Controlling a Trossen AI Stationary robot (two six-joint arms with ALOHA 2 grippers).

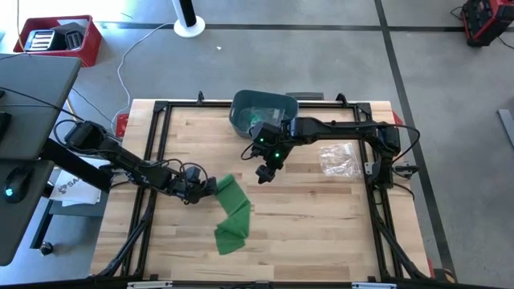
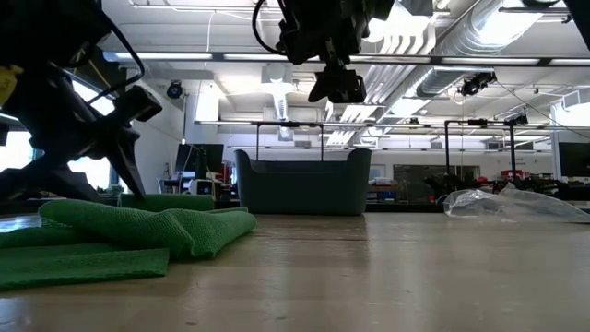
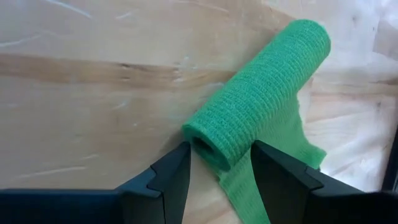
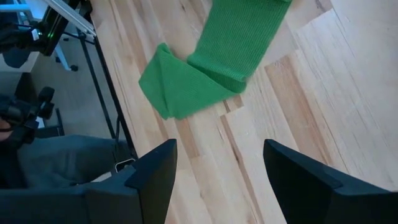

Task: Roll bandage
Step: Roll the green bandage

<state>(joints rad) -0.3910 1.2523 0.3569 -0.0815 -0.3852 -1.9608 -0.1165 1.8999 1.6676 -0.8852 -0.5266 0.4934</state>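
A green bandage (image 1: 231, 215) lies on the wooden table. Its rolled part (image 3: 261, 87) is at the end nearer the left arm. The loose strip runs toward the table's near edge and ends in a folded heap (image 4: 186, 87). My left gripper (image 1: 201, 185) is low at the roll's open end, and the roll also shows in the low view (image 2: 175, 201). My right gripper (image 1: 266, 172) hangs open and empty above the table, to the right of and beyond the bandage. It shows at the top of the low view (image 2: 336, 88). My left gripper has the roll's open end (image 3: 205, 144) between its two fingertips (image 3: 180, 163), one on each side of the tube. The fingers come down at a slant from the table's left side and lie along the roll. The roll rests on the table, with the strip trailing slack from it.
A dark teal bin (image 1: 261, 111) stands at the table's far edge behind my right gripper. A clear plastic bag (image 1: 339, 159) lies at the right. A black frame (image 1: 161, 144) runs around the tabletop. Bare wood lies to the right of the bandage.
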